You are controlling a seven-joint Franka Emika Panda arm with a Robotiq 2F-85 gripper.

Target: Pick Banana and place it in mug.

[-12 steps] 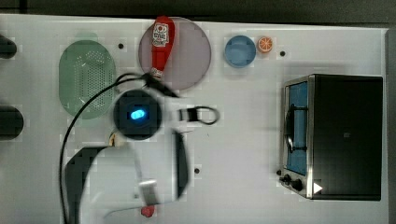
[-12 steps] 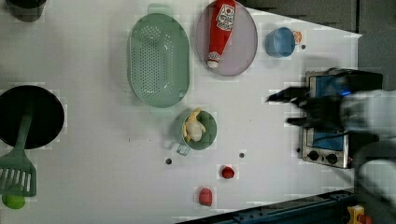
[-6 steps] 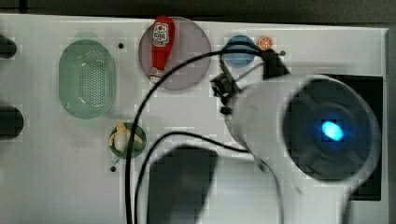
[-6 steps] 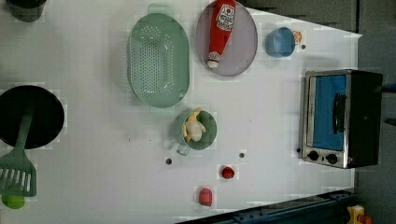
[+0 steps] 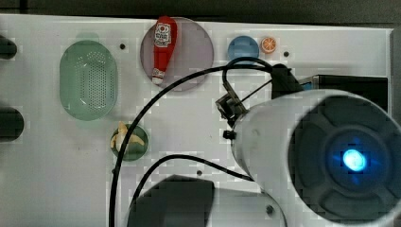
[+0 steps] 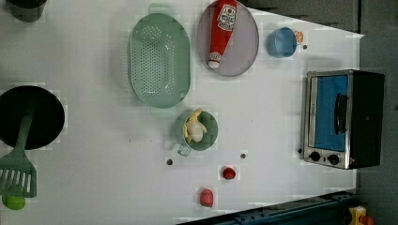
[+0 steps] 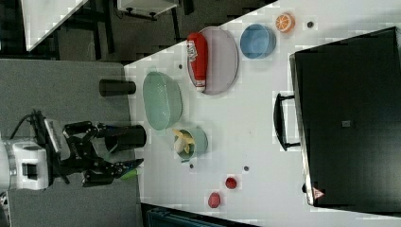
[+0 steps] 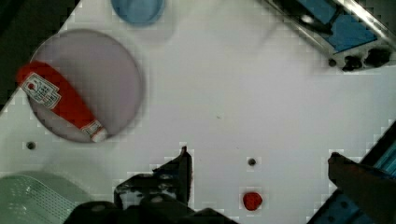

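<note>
The banana (image 6: 194, 129) lay in the mug (image 6: 205, 139), at the basket's (image 6: 159, 58) 5 o'clock in the left view, while the empty gripper (image 7: 118, 151), fingers wide, stood well apart; its overhanging tip could topple it out.

3 overhead views of 1 white table (image 6: 94, 140), wrist view closer above.

The gripper (image 7: 116, 151) is fully open with nothing between its fingers (image 8: 180, 170). The arm (image 5: 326, 156) is raised high (its pale body dominates the top view's right).
</note>
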